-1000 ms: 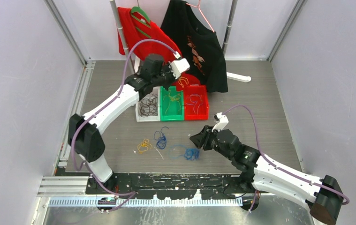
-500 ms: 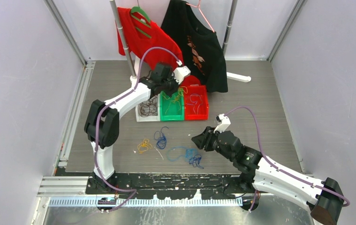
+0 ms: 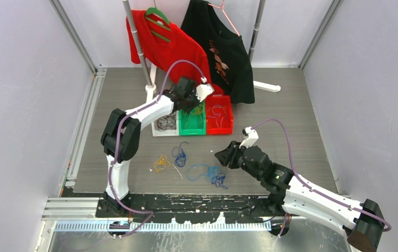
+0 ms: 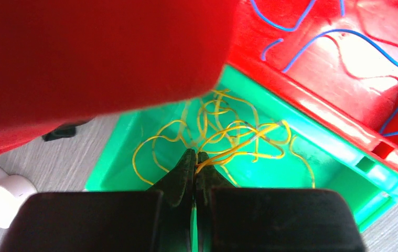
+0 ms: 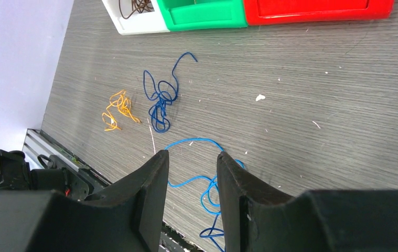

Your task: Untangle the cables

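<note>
My left gripper [image 3: 192, 104] hangs over the green bin [image 3: 192, 126] and is shut on a yellow cable [image 4: 238, 137]. That strand runs from the closed fingertips [image 4: 188, 157] into a loose yellow tangle in the green bin [image 4: 338, 157]. On the table lie an orange cable [image 3: 160, 163], a dark blue cable [image 3: 180, 155] and a light blue cable [image 3: 211, 172]. My right gripper [image 3: 221, 156] is open just above the light blue cable [image 5: 191, 140], holding nothing. The right wrist view also shows the orange cable [image 5: 117, 107] and the dark blue cable [image 5: 160, 100].
A white bin [image 3: 155, 131] of dark cables and a red bin [image 3: 231, 123] with blue strands [image 4: 343, 37] flank the green one. A rack with a red shirt [image 3: 160, 39] and a black shirt [image 3: 223, 47] stands behind. Red fabric [image 4: 97, 52] blurs the left wrist view.
The left arm has folded in and brought its shut gripper down over the green bin. The light blue cable shifted slightly towards the front edge. The right gripper has barely moved.
</note>
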Controlling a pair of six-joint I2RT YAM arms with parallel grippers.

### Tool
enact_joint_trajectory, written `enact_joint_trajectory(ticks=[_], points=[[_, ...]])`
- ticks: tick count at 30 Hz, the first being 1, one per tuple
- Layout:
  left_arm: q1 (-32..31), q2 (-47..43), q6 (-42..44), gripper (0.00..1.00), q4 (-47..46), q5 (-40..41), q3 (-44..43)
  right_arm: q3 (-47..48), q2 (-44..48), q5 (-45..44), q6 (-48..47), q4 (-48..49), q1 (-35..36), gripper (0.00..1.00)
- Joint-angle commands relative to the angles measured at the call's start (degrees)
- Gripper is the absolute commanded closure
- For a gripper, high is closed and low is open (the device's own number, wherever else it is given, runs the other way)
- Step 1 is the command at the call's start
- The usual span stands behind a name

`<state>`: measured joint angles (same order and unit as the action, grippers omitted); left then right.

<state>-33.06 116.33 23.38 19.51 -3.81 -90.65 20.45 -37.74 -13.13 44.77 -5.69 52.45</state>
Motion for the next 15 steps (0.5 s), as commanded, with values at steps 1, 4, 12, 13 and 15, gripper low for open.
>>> enact_joint_trajectory(ticks=[1, 4, 12, 13, 15], points=[[-1.70, 0.70, 3.70, 1.00, 2.82, 0.96, -1.04, 3.05, 0.47, -1.82, -0.29, 0.98, 0.23, 0.56], [-1.92, 1.23, 2.84, 1.00, 4.59, 1.63, -1.31, 3.64, 0.60, -1.93, -0.19, 0.02, 0.20, 0.56], [-1.88, -3.28, 1.82, 0.71, 8.41, -1.15, -2.17, 4.50, 0.56, -1.77, -0.45, -0.80, 0.27, 0.57], [-1.85, -3.42, 1.69, 0.67, 10.28, -1.60, -3.10, 4.70, 0.52, -1.67, -0.52, -0.76, 0.22, 0.57], [-1.83, -3.74, 1.14, 0.61, 12.98, -1.64, -4.40, 5.28, 0.60, -1.36, -0.67, -1.17, 0.17, 0.57]])
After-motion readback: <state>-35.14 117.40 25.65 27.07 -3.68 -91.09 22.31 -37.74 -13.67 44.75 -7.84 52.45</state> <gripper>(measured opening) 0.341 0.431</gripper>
